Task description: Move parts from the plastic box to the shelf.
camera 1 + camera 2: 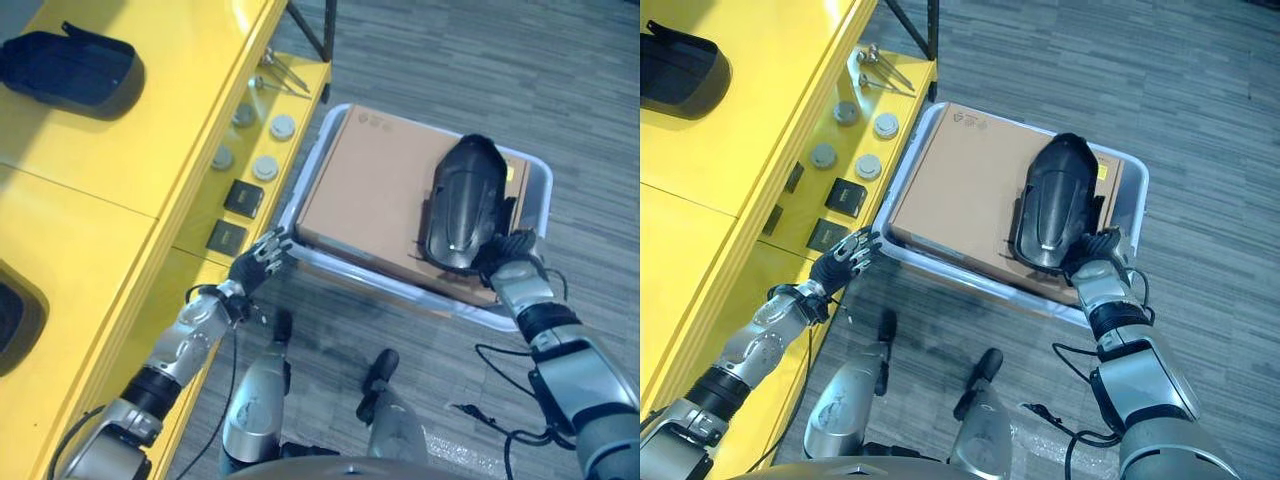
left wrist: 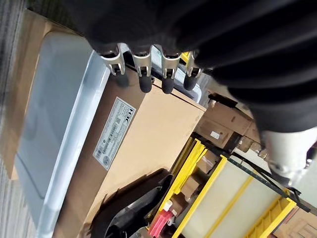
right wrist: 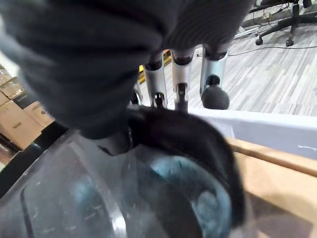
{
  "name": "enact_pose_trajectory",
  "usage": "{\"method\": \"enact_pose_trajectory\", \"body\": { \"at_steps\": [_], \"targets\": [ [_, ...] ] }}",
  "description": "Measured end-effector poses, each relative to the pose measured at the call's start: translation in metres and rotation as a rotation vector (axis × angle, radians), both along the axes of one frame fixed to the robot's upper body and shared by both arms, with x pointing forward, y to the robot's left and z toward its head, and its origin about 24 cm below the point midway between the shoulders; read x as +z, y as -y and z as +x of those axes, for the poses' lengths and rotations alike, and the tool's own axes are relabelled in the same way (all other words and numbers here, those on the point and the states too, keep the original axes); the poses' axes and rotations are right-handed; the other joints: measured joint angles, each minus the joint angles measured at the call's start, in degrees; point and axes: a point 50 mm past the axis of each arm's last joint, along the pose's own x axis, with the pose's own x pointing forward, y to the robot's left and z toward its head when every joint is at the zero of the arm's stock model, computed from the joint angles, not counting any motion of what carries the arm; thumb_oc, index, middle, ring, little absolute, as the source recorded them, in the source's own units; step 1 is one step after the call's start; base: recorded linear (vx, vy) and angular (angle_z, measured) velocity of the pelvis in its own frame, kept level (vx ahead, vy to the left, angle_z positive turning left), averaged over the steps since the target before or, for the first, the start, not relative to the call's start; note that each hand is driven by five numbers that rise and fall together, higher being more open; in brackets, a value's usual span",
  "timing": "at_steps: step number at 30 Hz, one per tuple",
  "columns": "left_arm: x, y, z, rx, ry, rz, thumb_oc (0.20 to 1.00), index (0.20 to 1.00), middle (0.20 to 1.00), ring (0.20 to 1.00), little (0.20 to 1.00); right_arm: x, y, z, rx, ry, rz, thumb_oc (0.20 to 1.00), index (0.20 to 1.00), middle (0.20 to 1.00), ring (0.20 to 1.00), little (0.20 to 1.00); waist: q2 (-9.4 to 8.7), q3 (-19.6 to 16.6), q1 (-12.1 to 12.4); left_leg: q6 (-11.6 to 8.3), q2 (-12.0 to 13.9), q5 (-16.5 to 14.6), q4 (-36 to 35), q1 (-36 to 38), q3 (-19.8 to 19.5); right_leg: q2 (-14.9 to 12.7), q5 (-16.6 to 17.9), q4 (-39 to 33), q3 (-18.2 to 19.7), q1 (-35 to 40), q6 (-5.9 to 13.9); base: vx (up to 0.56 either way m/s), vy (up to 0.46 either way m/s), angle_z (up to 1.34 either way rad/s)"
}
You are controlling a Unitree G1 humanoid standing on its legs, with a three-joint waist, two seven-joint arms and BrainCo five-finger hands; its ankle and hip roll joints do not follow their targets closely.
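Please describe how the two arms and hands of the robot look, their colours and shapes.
Both arms are silver-grey metal segments with black bands at the joints. The left hand and the right hand each wear a dark ribbed cover over the back and wrist. The fingers are silver with rounded dark tips.

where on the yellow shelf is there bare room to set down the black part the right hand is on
The upper yellow shelf has a wide bare stretch between the black part lying at its far end and the dark part at the near edge. The lower ledge is crowded with round discs and black squares, with the left hand beside them. The right hand is at the black part on the cardboard box.
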Motion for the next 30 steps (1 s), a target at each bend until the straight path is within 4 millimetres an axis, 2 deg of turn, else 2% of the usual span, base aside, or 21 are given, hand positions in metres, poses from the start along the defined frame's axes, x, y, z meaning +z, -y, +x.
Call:
{"method": "enact_pose_trajectory", "body": {
  "at_steps": [5, 8, 11, 14, 17, 19, 23, 27, 30],
  "targets": [
    [0.006, 0.000, -0.005, -0.036, 0.025, -0.015, 1.000, 1.000, 1.000, 1.000, 1.000, 0.000, -0.006, 0.000, 0.027, 0.036, 0.038, 0.200, 0.200, 0.200, 0.200, 0.200, 0.00, -0.09, 0.18, -0.28, -0.04, -0.96, -0.16, 2.23, 0.04, 0.16, 0.02, -1.32, -0.04, 2.73, -0.12, 0.08, -0.016, 0.00],
    [0.018, -0.003, -0.007, -0.051, 0.057, -0.019, 1.000, 1.000, 1.000, 1.000, 1.000, 0.019, -0.022, 0.007, 0.101, 0.143, 0.074, 0.200, 0.200, 0.200, 0.200, 0.200, -0.01, -0.34, -0.25, -0.16, -0.14, -1.52, -0.54, 4.84, 0.09, 0.40, 0.13, -2.90, 0.05, 5.84, -0.01, 0.13, 0.020, -0.02],
    [0.030, -0.001, -0.008, -0.072, 0.081, -0.031, 1.000, 1.000, 1.000, 1.000, 1.000, 0.034, -0.039, 0.009, 0.190, 0.209, 0.094, 0.200, 0.200, 0.200, 0.200, 0.200, -0.01, -2.38, -0.24, -0.09, -0.35, -1.37, -1.95, 6.78, 0.21, 0.36, 0.56, -3.48, 0.12, 7.33, 0.27, 0.11, 0.025, 0.00],
    [0.031, 0.003, -0.009, -0.083, 0.053, -0.019, 1.000, 1.000, 1.000, 1.000, 1.000, 0.038, -0.062, 0.014, 0.265, 0.240, 0.136, 0.200, 0.200, 0.200, 0.200, 0.200, -0.06, -7.18, -0.41, -0.26, -0.48, -1.77, -2.73, 9.60, 0.44, 0.42, 0.20, -4.56, 0.08, 10.17, 0.52, 0.17, 0.019, -0.04],
    [0.024, 0.009, -0.007, -0.068, 0.002, 0.000, 1.000, 1.000, 1.000, 1.000, 1.000, 0.030, -0.073, 0.015, 0.285, 0.220, 0.171, 0.200, 0.200, 0.200, 0.200, 0.200, -0.28, -11.16, -0.61, -0.42, -0.42, -1.86, -4.29, 11.86, 0.86, 0.59, -0.34, -5.02, 0.14, 11.68, 0.76, 0.13, 0.009, -0.05],
    [0.021, 0.013, -0.003, -0.074, -0.028, 0.008, 1.000, 1.000, 1.000, 1.000, 1.000, 0.027, -0.077, 0.016, 0.295, 0.205, 0.189, 0.200, 0.200, 0.200, 0.200, 0.200, -0.27, -11.96, -1.02, -0.55, -0.36, -1.97, -4.43, 12.50, 0.99, 0.76, -0.54, -5.05, 0.23, 12.21, 0.74, 0.07, 0.004, -0.06],
    [0.009, 0.022, 0.005, -0.065, -0.125, 0.058, 1.000, 1.000, 1.000, 1.000, 1.000, 0.015, -0.094, 0.016, 0.355, 0.151, 0.211, 0.200, 0.200, 0.200, 0.200, 0.200, -0.26, -13.31, -3.48, -0.64, -0.19, -1.88, -5.13, 13.91, 1.76, 0.91, -0.61, -5.24, 1.04, 12.86, 0.73, 0.05, -0.001, -0.10],
    [-0.013, 0.035, 0.013, -0.036, -0.229, 0.186, 1.000, 1.000, 1.000, 1.000, 1.000, -0.002, -0.117, 0.015, 0.411, 0.079, 0.199, 0.200, 0.200, 0.200, 0.200, 0.200, -0.36, -15.22, -5.40, -0.64, -0.07, -1.86, -5.64, 14.60, 2.13, 0.94, -0.60, -5.47, 1.82, 12.92, 0.74, 0.03, -0.006, -0.11],
    [-0.028, 0.037, 0.017, -0.010, -0.272, 0.282, 1.000, 1.000, 1.000, 1.000, 1.000, -0.013, -0.134, 0.013, 0.477, 0.023, 0.220, 0.200, 0.200, 0.200, 0.200, 0.200, -0.33, -16.34, -6.78, -0.62, 0.13, -1.71, -6.03, 14.97, 2.71, 1.10, -0.53, -5.59, 2.16, 12.87, 0.67, 0.02, -0.005, -0.05]
  ]
}}
